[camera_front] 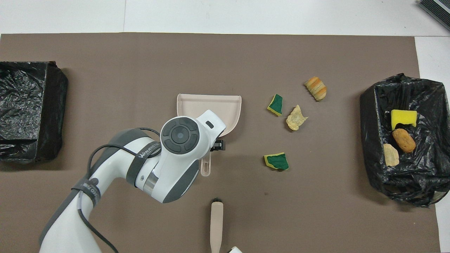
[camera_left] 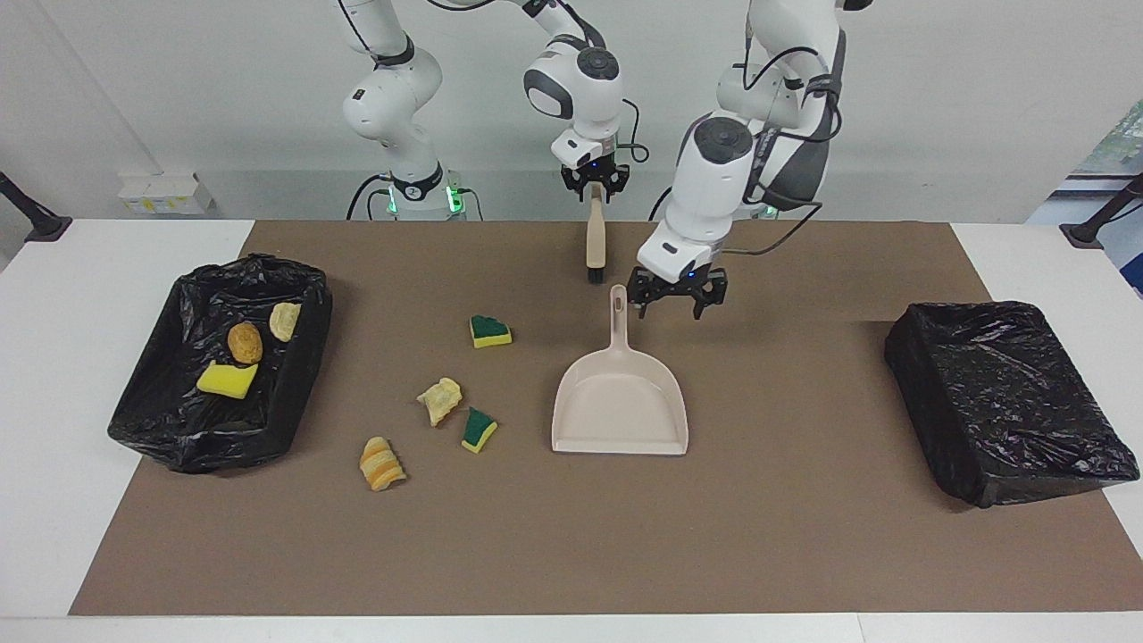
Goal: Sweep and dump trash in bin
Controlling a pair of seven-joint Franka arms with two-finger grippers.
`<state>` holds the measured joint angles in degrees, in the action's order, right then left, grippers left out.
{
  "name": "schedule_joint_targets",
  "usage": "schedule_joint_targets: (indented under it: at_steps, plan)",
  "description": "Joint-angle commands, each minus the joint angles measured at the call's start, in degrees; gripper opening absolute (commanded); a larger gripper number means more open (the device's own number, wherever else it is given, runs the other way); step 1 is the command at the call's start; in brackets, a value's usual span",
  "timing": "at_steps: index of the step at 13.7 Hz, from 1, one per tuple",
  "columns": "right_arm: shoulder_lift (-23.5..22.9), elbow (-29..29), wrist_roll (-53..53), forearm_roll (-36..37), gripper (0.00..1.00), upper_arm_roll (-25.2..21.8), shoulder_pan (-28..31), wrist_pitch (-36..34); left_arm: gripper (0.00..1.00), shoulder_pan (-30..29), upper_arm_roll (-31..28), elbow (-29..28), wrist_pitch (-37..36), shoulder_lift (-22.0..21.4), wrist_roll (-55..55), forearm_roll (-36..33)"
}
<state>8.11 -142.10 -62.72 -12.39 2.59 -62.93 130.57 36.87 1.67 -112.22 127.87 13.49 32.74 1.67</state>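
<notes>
At the right arm's end of the table, a black-lined bin (camera_left: 304, 357) holds three scraps; four more pieces of trash (camera_left: 440, 400), green-topped sponge bits and golden pastry, lie on the mat between it and the dustpan (camera_left: 621, 406). The right gripper (camera_left: 595, 192) is closing on the brush (camera_left: 594, 246) handle. The left gripper (camera_left: 676, 308) hangs open beside the dustpan's handle. Tool pickup seems underway; next, the left gripper should grasp that handle.
</notes>
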Motion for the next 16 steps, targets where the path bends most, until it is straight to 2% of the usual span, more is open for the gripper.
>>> schedule_joint_targets:
  at_steps: [1, 2, 3, 5, 7, 8, 9, 10, 12, 14, 16]
  plan:
    - [-0.11, -0.63, 1.55, -1.41, 0.03, -0.13, -0.17, 0.57, 1.0, 1.88, -1.05, -3.18, 3.35, -0.06, 2.05, 0.27]
    - [0.06, -0.63, 1.29, -1.41, 0.0, -0.13, -0.17, -0.05, 0.94, 2.24, -1.14, -3.01, 4.14, 0.83, 2.59, 0.27]
    - [0.24, -0.54, 1.81, -1.32, 0.0, -0.13, 0.17, -1.18, 0.83, 1.81, -1.14, -2.57, 4.49, 1.01, 2.6, 0.27]
    - [1.55, -0.37, 3.29, -1.24, 0.0, -0.48, 1.31, -4.25, 0.78, 1.54, -1.23, -2.04, 4.06, 0.49, 2.16, 0.09]
    - [4.71, -0.37, 5.14, -0.36, 0.0, -0.57, 5.69, -9.08, 0.76, 1.45, -1.32, -1.86, 4.32, 0.48, 2.24, 0.09]
    - [5.94, -0.37, 6.54, -0.1, 0.0, -0.57, 8.15, -11.02, 0.6, 1.54, -1.32, -1.86, 4.24, 0.48, 2.07, 0.09]
    - [7.35, -0.37, 9.34, 1.04, 0.0, -0.57, 10.35, -13.56, 0.36, 1.45, -1.32, -1.86, 4.15, 0.48, 1.98, -0.43]
    - [8.58, -0.37, 12.24, 2.53, 0.0, -0.57, 13.33, -16.2, 0.2, 1.54, -1.49, -1.78, 4.15, 0.57, 1.89, -1.39]
    - [10.78, -0.28, 19.0, 3.25, 0.0, -0.57, 19.57, -19.46, 0.01, 1.63, -1.41, -1.6, 3.27, 0.31, 1.37, -7.52]
    - [10.53, 0.16, 25.43, 5.43, 0.0, -0.57, 25.37, -20.27, 0.0, 0.67, -1.84, -1.51, 2.05, -0.83, -1.69, -9.05]
    - [9.48, 1.73, 30.0, 8.85, 0.0, -0.57, 29.86, -20.18, 0.0, -2.66, -1.76, -1.51, -2.68, -3.37, -13.07, -9.05]
